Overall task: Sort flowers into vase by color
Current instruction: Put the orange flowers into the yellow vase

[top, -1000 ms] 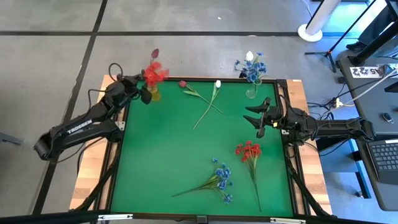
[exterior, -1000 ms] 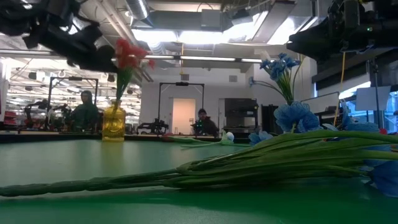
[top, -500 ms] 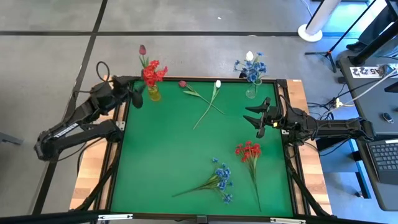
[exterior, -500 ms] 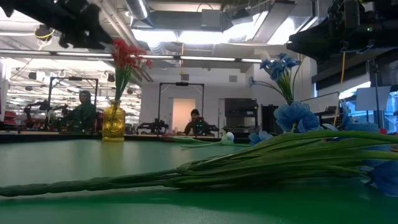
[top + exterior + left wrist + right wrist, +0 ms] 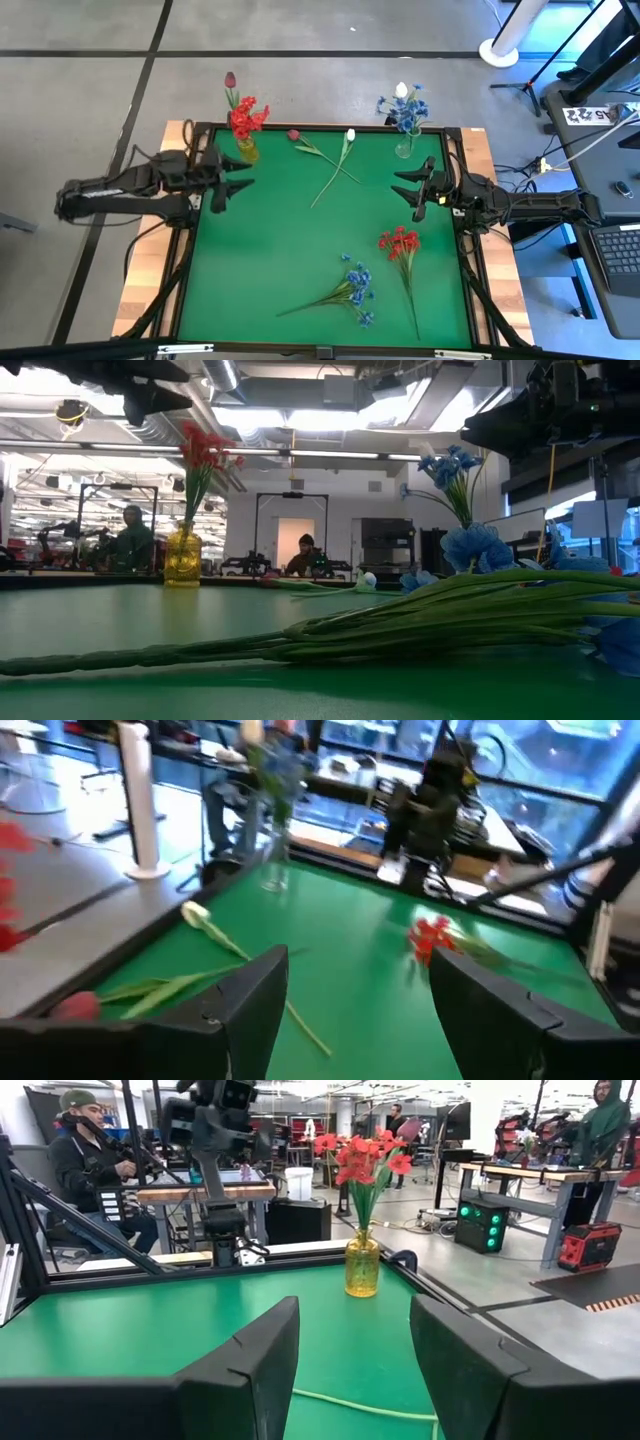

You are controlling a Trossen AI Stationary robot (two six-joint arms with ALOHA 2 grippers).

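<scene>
A green mat (image 5: 280, 250) is covering the table inside a dark frame, with wooden edges showing at both sides. Beyond it, a workshop with benches, ceiling lights and seated people (image 5: 92, 1165) is showing. The left gripper (image 5: 228, 186) is hovering over the mat's left edge, jaws spread and empty. The right gripper (image 5: 412, 186) is waiting at the right edge, jaws parted, gripping nothing. A yellow vase (image 5: 247, 151) is holding red flowers (image 5: 243, 117) at the far left corner; a clear vase (image 5: 404, 146) is holding blue and white flowers (image 5: 402, 105) at the far right. Lying on the mat are a blue cluster (image 5: 355, 285), a red cluster (image 5: 399, 243), a white tulip (image 5: 349, 136) and a red-pink tulip (image 5: 294, 135), their stems crossing.
</scene>
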